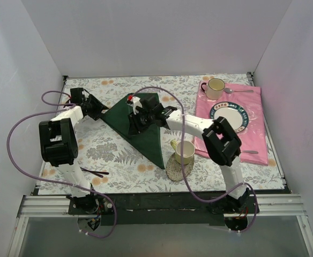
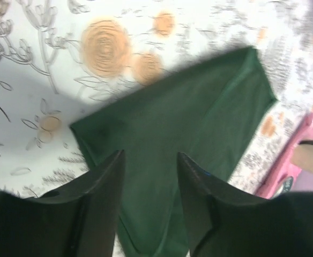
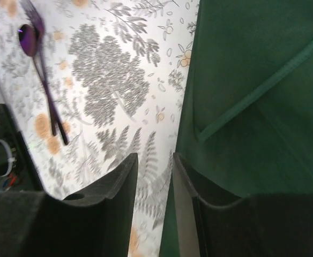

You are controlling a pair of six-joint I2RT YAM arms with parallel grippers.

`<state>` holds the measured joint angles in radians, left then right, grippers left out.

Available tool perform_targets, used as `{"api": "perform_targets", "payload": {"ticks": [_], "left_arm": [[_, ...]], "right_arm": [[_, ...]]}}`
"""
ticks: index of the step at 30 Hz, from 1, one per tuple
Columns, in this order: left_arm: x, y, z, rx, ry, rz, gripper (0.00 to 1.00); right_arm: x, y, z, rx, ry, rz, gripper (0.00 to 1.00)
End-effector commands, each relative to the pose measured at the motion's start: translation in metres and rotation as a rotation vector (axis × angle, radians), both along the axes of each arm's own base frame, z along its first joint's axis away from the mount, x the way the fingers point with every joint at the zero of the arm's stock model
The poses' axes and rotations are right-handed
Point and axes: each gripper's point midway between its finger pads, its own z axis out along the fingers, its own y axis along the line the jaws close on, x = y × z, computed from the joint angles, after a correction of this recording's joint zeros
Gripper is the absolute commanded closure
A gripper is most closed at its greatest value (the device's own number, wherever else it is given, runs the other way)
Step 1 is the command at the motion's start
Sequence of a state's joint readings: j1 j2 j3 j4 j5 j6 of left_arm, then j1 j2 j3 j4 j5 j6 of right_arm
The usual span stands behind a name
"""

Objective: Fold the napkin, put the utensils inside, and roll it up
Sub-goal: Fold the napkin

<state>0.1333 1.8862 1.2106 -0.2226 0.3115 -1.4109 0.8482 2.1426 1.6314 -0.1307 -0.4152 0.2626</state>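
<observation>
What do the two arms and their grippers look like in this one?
The left arm and right arm match: white links joined by boxy black joint housings. A thin lavender cable loops loosely along each arm. The left gripper and right gripper each have two plain matte-black fingers, broad at the root and tapering, with no markings visible.

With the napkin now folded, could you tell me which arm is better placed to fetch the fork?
Probably the left: the fork lies on that arm's side of the table, near its base, while the right fingers hover over the napkin.
</observation>
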Motion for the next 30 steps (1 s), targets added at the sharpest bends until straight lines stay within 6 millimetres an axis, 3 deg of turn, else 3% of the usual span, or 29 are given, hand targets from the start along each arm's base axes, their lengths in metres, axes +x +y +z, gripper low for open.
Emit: {"api": "perform_targets", "payload": {"ticks": [1,2,3,5,6,7,8,9,10,11,12,13,14,19,25,30], "left_arm": [[-0.007,-0.016,0.084,-0.003,-0.180,-0.060,0.54],[-0.013,-0.028,0.099,-0.002,-0.216,-0.090,0.53],[-0.020,-0.036,0.099,0.012,-0.223,-0.125,0.53],[-0.042,-0.063,0.093,0.039,-0.214,-0.215,0.56],[-0.056,-0.085,0.102,0.077,-0.253,-0.307,0.58],[-0.073,-0.099,0.090,0.090,-0.233,-0.366,0.59],[-0.091,-0.129,0.088,0.110,-0.237,-0.456,0.61],[-0.105,-0.139,0.100,0.140,-0.281,-0.493,0.63],[-0.130,-0.158,0.086,0.174,-0.274,-0.582,0.64],[-0.142,-0.167,0.087,0.188,-0.295,-0.622,0.65],[-0.155,-0.176,0.087,0.191,-0.307,-0.662,0.66],[-0.175,-0.195,0.095,0.202,-0.360,-0.735,0.66],[-0.189,-0.202,0.087,0.216,-0.354,-0.781,0.66],[-0.252,-0.258,0.079,0.281,-0.489,-1.045,0.62],[-0.288,-0.282,0.046,0.390,-0.505,-1.294,0.57],[-0.288,-0.281,0.017,0.498,-0.470,-1.353,0.55]], "right_arm": [[0.012,-0.040,0.084,0.047,-0.141,-0.072,0.58],[0.012,-0.054,0.095,0.043,-0.158,-0.094,0.57],[0.021,-0.070,0.098,0.022,-0.171,-0.137,0.56],[0.021,-0.100,0.106,-0.006,-0.192,-0.171,0.54],[0.032,-0.119,0.108,-0.025,-0.205,-0.219,0.53],[0.032,-0.133,0.109,-0.043,-0.205,-0.238,0.53],[0.031,-0.149,0.116,-0.042,-0.224,-0.253,0.52],[0.039,-0.167,0.120,-0.045,-0.228,-0.290,0.51],[0.039,-0.178,0.124,-0.044,-0.229,-0.305,0.51],[0.043,-0.194,0.138,-0.027,-0.258,-0.335,0.50],[0.041,-0.202,0.137,-0.028,-0.256,-0.346,0.49],[0.040,-0.207,0.140,-0.020,-0.263,-0.358,0.49],[0.039,-0.214,0.153,0.005,-0.284,-0.377,0.48],[0.025,-0.225,0.155,0.042,-0.284,-0.380,0.48],[0.013,-0.238,0.155,0.049,-0.291,-0.402,0.47],[0.007,-0.250,0.167,0.063,-0.332,-0.428,0.46]]}}
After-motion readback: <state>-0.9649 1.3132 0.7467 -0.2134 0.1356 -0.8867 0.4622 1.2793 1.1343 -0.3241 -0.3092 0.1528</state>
